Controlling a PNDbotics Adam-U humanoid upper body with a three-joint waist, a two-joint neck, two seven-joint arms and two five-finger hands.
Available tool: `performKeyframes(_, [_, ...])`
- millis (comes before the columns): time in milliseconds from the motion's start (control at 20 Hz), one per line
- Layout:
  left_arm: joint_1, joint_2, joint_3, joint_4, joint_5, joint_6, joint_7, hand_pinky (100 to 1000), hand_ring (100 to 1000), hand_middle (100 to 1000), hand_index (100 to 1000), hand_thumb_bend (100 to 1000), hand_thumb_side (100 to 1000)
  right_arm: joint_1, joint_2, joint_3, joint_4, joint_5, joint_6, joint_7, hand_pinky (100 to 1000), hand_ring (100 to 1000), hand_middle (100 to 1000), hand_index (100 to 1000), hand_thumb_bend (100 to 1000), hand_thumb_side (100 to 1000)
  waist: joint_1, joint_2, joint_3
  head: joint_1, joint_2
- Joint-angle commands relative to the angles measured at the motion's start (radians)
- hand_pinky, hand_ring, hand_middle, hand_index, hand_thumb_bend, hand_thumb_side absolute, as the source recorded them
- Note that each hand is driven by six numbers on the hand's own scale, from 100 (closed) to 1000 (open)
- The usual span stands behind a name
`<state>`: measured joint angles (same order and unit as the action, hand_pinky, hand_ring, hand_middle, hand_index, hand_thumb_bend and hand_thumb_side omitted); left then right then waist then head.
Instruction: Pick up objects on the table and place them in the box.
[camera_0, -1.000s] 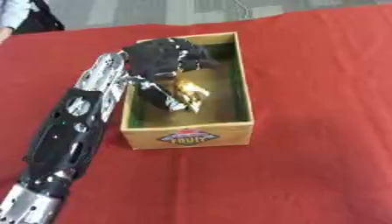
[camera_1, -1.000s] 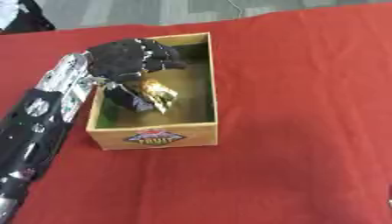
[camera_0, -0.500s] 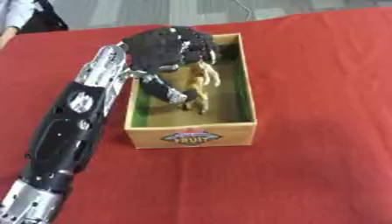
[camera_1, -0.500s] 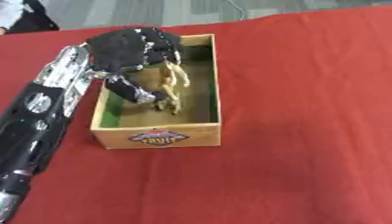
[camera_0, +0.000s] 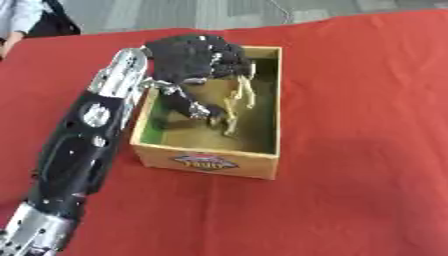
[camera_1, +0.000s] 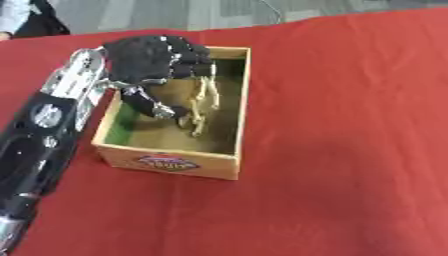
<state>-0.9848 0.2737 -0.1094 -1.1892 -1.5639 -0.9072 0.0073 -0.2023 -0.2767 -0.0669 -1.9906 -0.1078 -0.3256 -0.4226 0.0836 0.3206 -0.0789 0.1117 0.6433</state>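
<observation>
The robot's left hand (camera_0: 194, 59), black with silver joints, hangs over the far end of an open rectangular wooden box (camera_0: 262, 169) that stands on a red tablecloth (camera_0: 367, 130). Its arm (camera_0: 83, 145), black shell with silver fittings, comes in from the lower left and runs along the outside of the box's left wall. The palm faces down into the box and the fingers (camera_1: 188, 57) curl downward, while the thumb (camera_0: 188, 102) reaches down and toward the near end of the box.

Below the hand and a little to its right dangles a pale tan, thin, branching thing (camera_0: 236, 102) (blurred, so its exact kind cannot be told). Its upper end sits right at the curled fingertips and its lower end reaches down near the brown floor of the box. Whether the fingers pinch it or have let it go cannot be told; it lies wholly within the box's walls. Left of the thumb, the inner face of the box's left wall shows green (camera_0: 156, 117).

On the box's near outer wall, toward the camera from the hand, is an oval coloured label (camera_1: 166, 162). The right hand shows in neither view.
</observation>
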Motion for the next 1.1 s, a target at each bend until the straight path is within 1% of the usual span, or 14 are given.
performKeyframes(50, [-0.009, 0.026, 0.02, -0.024, 0.026, 0.002, 0.003, 798, 908, 833, 985, 234, 486, -0.008, -0.011, -0.003, -0.009, -0.003, 0.0, 0.003, 944, 573, 410, 776, 100, 375, -0.005, -0.02, 0.004, -0.002, 0.0])
performKeyframes(150, [-0.005, 0.026, 0.034, -0.048, 0.066, 0.032, 0.03, 794, 898, 827, 987, 173, 454, -0.006, -0.012, -0.002, -0.009, -0.002, 0.001, 0.002, 944, 573, 410, 776, 100, 375, -0.005, -0.021, 0.007, -0.005, -0.001])
performKeyframes(200, [-0.002, 0.028, 0.039, -0.063, 0.091, 0.054, 0.048, 791, 890, 820, 982, 104, 428, -0.006, -0.012, -0.002, -0.009, -0.002, 0.002, 0.003, 944, 573, 410, 776, 100, 375, -0.005, -0.023, 0.009, -0.006, -0.001])
performKeyframes(300, [0.003, 0.033, 0.047, -0.092, 0.156, 0.1, 0.086, 776, 866, 802, 969, 100, 396, -0.004, -0.013, -0.002, -0.009, -0.002, 0.003, 0.003, 944, 573, 410, 776, 100, 375, -0.006, -0.025, 0.013, -0.01, -0.003])
performKeyframes(400, [0.007, 0.038, 0.051, -0.114, 0.24, 0.141, 0.115, 767, 850, 797, 964, 100, 397, -0.003, -0.015, -0.002, -0.009, -0.004, 0.003, 0.003, 944, 573, 410, 776, 100, 375, -0.007, -0.027, 0.017, -0.013, -0.006])
performKeyframes(600, [0.015, 0.045, 0.056, -0.156, 0.442, 0.198, 0.113, 737, 804, 760, 939, 100, 412, 0.0, -0.016, -0.003, -0.009, -0.008, 0.0, 0.003, 942, 573, 411, 775, 100, 375, -0.012, -0.031, 0.023, -0.017, -0.009])
performKeyframes(650, [0.02, 0.047, 0.057, -0.172, 0.498, 0.212, 0.105, 729, 788, 750, 937, 100, 426, 0.0, -0.017, -0.004, -0.009, -0.008, 0.0, 0.002, 942, 573, 411, 775, 100, 375, -0.013, -0.032, 0.025, -0.019, -0.009])
performKeyframes(700, [0.027, 0.05, 0.058, -0.19, 0.56, 0.227, 0.094, 725, 779, 746, 936, 100, 552, 0.001, -0.018, -0.005, -0.009, -0.009, -0.001, 0.001, 941, 573, 412, 775, 100, 376, -0.013, -0.033, 0.028, -0.02, -0.01])
performKeyframes(750, [0.035, 0.053, 0.058, -0.21, 0.624, 0.243, 0.079, 724, 772, 741, 935, 100, 448, 0.002, -0.019, -0.006, -0.009, -0.01, -0.002, 0.001, 941, 573, 412, 775, 100, 376, -0.013, -0.034, 0.032, -0.023, -0.01])
performKeyframes(850, [0.061, 0.062, 0.059, -0.264, 0.762, 0.278, 0.051, 721, 752, 728, 933, 100, 443, 0.004, -0.024, -0.01, -0.009, -0.011, -0.005, -0.003, 939, 573, 414, 774, 100, 376, -0.014, -0.036, 0.042, -0.032, -0.009])
performKeyframes(900, [0.079, 0.064, 0.06, -0.292, 0.832, 0.298, 0.034, 714, 742, 718, 929, 100, 458, 0.005, -0.026, -0.013, -0.009, -0.011, -0.008, -0.006, 938, 573, 414, 774, 100, 376, -0.014, -0.038, 0.048, -0.038, -0.009])
performKeyframes(1000, [0.118, 0.071, 0.066, -0.348, 0.957, 0.343, -0.009, 706, 729, 709, 924, 100, 532, 0.009, -0.03, -0.017, -0.009, -0.011, -0.013, -0.011, 936, 573, 415, 773, 100, 377, -0.016, -0.041, 0.059, -0.05, -0.007])
performKeyframes(1100, [0.162, 0.08, 0.081, -0.406, 1.045, 0.387, -0.058, 708, 729, 711, 925, 100, 670, 0.013, -0.034, -0.022, -0.009, -0.011, -0.017, -0.016, 935, 573, 416, 773, 100, 377, -0.018, -0.045, 0.07, -0.061, -0.006])
